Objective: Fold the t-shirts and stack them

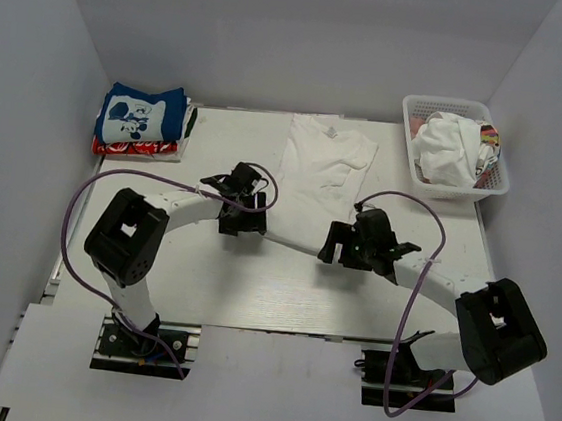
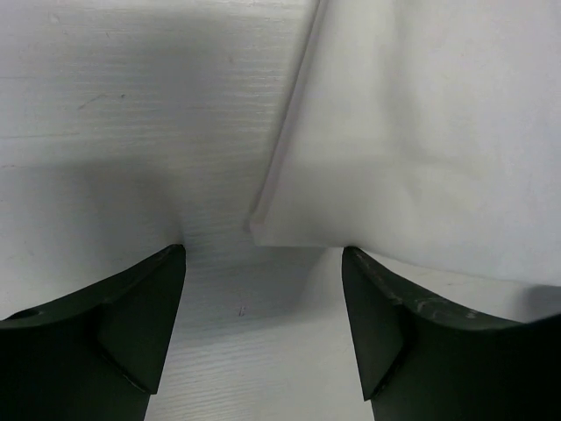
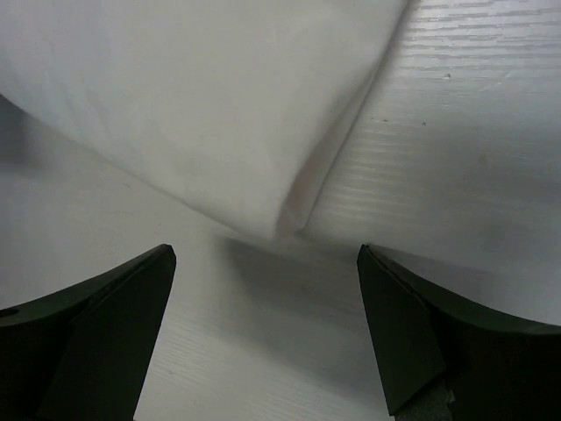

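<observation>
Cloth first, from the overhead view: a plain white tee (image 1: 323,170) lies flat in the middle of the table (image 1: 253,288), neck toward the far wall, folded narrow with one sleeve jutting right. At the far left sits a folded stack, a blue tee (image 1: 142,116) with white print on top of a red patterned tee (image 1: 137,147). A basket (image 1: 496,178) at the far right holds crumpled white cloth (image 1: 446,148) with a colourful scrap beside it that I cannot identify. My own wrists cover the white tee's near hem here, and my fingertips are hard to pick out against the black housings. My left claw (image 1: 245,215) hangs at the hem's left end and my right claw (image 1: 348,246) at its right end, both forearms bent inward from the bases. Through my left wrist, the tee's (image 2: 421,132) corner lies on the pale wood just ahead of my fingers (image 2: 131,324), its upper part cut off by the frame. My left claw (image 2: 263,254) is spread wide with nothing between the jaws. Through my right wrist, the tee (image 3: 193,96) shows a soft rolled fold, faintly pink in its crease, and it is blurred up close. My right claw (image 3: 266,254) is likewise spread wide, gripping nothing, just short of that fold.
</observation>
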